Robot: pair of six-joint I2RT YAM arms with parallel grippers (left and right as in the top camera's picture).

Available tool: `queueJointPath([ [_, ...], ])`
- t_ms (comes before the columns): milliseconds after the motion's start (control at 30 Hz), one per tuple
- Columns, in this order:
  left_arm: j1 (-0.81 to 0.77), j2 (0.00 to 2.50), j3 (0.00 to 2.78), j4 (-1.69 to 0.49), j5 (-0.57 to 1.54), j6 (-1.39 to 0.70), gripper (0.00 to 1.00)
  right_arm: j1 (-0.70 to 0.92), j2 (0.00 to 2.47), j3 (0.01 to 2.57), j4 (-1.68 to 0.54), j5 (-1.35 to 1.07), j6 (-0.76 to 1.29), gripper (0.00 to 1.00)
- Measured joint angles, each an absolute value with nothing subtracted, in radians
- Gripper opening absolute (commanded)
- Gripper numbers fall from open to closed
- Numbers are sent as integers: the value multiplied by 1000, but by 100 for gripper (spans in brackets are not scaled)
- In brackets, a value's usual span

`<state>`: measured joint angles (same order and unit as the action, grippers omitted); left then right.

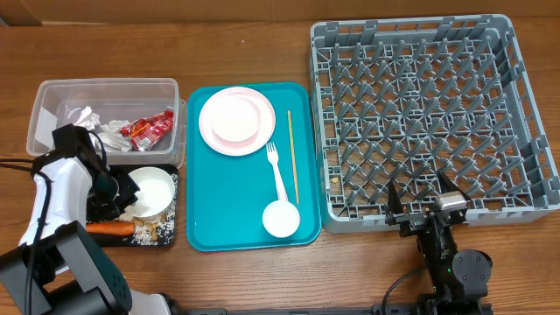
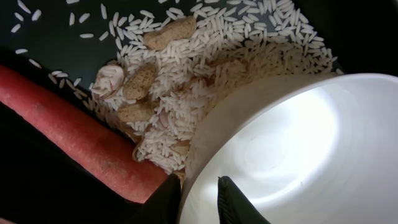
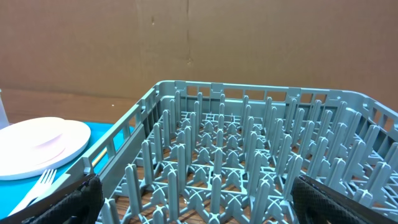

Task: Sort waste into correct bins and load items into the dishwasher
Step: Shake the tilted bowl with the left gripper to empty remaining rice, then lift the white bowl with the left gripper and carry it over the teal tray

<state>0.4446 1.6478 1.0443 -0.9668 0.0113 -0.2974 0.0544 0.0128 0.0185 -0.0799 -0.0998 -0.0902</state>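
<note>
Your left gripper closing on the rim of the white bowl, one finger inside, one outside, bowl sitting in the black tray beside the carrot and spilled rice, your right gripper spread wide, empty, at the near edge of the grey dish rack.

You see the left arm with white covers over black joints and a thin black cable; the right arm is all black, with pointed fingers.
</note>
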Motion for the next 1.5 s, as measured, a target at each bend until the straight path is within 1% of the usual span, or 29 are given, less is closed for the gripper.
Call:
queueJointPath([
  [33, 445, 1648, 1043, -966, 11, -298, 21, 54, 13, 19, -80, -100, -90, 100],
  [67, 445, 1648, 1040, -965, 11, -297, 17, 54, 13, 19, -80, -100, -90, 100],
  [133, 445, 1647, 1038, -964, 12, -300, 4, 54, 13, 19, -80, -99, -90, 100],
  [500, 445, 1647, 1039, -997, 15, -301, 4, 54, 13, 19, -80, -100, -90, 100],
  [767, 445, 1625, 1123, -1139, 15, -301, 4, 54, 13, 19, -80, -99, -90, 100],
  [1067, 445, 1501, 1212, -1241, 50, -297, 4, 54, 13, 19, -80, -100, -90, 100],
  [1233, 445, 1441, 1212, -1268, 168, -212, 4, 54, 13, 19, -80, -100, -90, 100],
  [1367, 445, 1412, 1212, -1283, 369, -89, 4, 54, 13, 19, -80, -100, -90, 100],
  [1500, 443, 1408, 1212, -1285, 528, -30, 4, 54, 13, 19, -80, -100, -90, 100],
])
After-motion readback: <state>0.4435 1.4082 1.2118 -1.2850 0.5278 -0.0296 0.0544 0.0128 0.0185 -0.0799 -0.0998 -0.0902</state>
